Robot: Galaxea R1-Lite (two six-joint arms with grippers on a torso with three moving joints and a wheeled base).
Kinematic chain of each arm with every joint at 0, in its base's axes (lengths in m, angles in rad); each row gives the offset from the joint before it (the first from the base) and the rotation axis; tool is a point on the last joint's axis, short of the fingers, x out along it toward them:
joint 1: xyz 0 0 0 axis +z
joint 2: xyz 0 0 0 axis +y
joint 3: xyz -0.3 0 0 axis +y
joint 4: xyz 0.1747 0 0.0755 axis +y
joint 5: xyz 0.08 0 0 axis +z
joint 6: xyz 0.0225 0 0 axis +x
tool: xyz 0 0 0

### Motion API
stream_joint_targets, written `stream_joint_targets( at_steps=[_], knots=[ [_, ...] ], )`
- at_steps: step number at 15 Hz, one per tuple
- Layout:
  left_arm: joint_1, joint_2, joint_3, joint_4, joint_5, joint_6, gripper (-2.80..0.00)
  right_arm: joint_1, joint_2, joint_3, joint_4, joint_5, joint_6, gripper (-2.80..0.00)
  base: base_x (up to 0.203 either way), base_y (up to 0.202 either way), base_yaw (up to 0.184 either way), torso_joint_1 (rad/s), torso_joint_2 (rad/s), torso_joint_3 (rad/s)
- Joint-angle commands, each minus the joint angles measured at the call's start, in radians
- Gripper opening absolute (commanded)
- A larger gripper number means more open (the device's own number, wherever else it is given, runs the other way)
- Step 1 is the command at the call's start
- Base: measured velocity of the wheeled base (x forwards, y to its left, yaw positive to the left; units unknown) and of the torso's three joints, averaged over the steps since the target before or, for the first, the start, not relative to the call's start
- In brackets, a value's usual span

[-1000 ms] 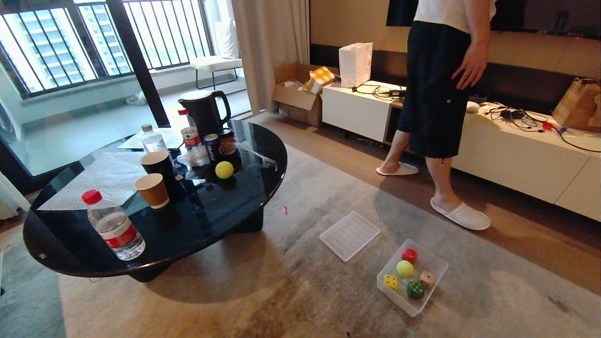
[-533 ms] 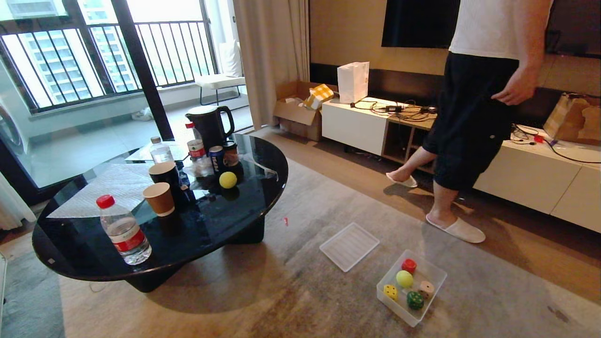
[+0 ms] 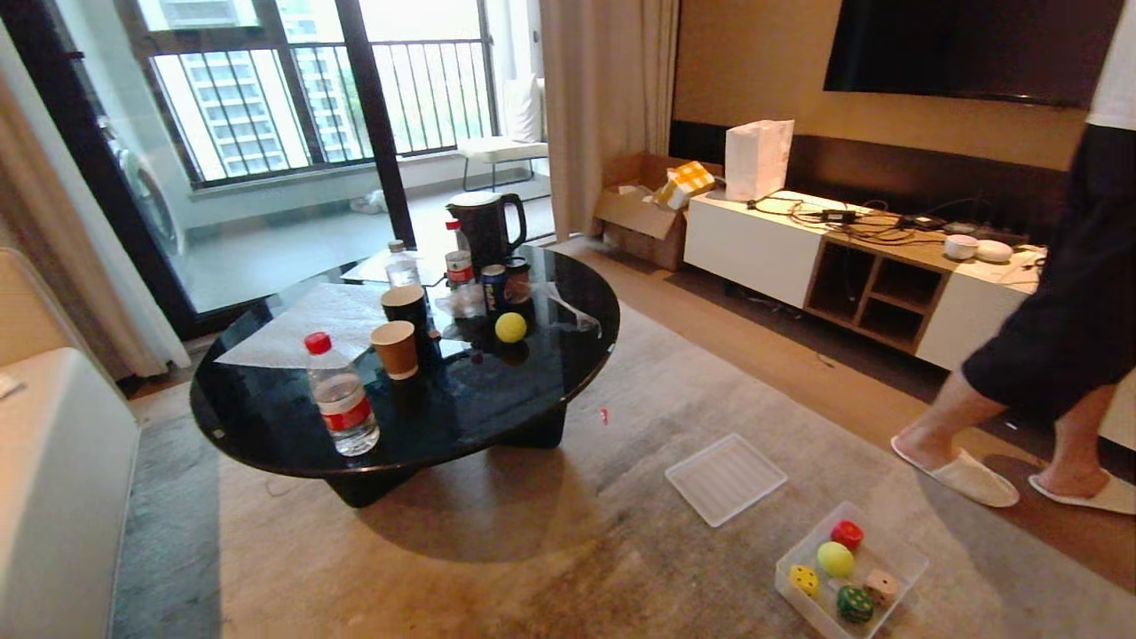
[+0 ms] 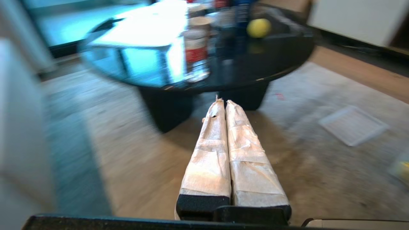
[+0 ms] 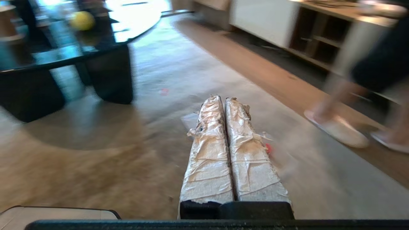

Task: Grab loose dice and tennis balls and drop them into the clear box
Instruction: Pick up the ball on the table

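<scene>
Both arms are sitting parked, neither showing in the head view. The left gripper (image 4: 222, 101) is closed, taped fingers pressed together, holding nothing, pointing slantwise down over the rug (image 3: 577, 550). The right gripper (image 5: 220, 99) is the same: closed, empty, aimed slantwise down at the rug.

A loose ball (image 4: 258, 27) is lying on the black table (image 3: 266, 426), well ahead of the left gripper and slightly to its right, past a water bottle (image 4: 195, 51) and paper cup (image 4: 200, 23). From the right gripper that same ball (image 5: 82, 20) is sitting far ahead and off to its left.

The box (image 3: 905, 559) is resting on the rug, ahead and to the right of the left gripper, well apart from it. In it are lying a second ball (image 3: 835, 559), a red die (image 3: 847, 534), a yellow die (image 3: 805, 580), a green die (image 3: 855, 603) and a beige die (image 3: 881, 587). The right wrist view is too blurred to make out the box.

The lid (image 3: 725, 477) is lying flat on the rug between table and box, ahead-right of the left gripper.

A person (image 3: 1065, 319) in slippers is stepping along the cabinet (image 3: 754, 244), ahead-right of the right gripper.
</scene>
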Motion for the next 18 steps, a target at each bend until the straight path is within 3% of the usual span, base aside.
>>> stream_joint_targets(
  at_steps=[1, 13, 18],
  knots=[
    [0.001, 0.001, 0.000, -0.001, 0.000, -0.001, -2.80, 0.000, 0.002, 0.002, -0.002, -0.001, -0.001, -2.80, 0.003, -0.009, 0.169, 0.002, 0.00, 0.005],
    [0.001, 0.000, 0.000, -0.001, 0.000, -0.002, -2.80, 0.000, 0.001, 0.002, -0.002, -0.002, 0.002, -2.80, 0.000, -0.008, 0.163, 0.002, 0.00, 0.003],
    [0.001, 0.000, 0.000, -0.001, 0.000, -0.024, -2.80, 0.000, 0.000, 0.002, -0.002, -0.001, 0.001, -2.80, 0.000, -0.001, 0.040, 0.000, 0.00, 0.000]
  ],
)
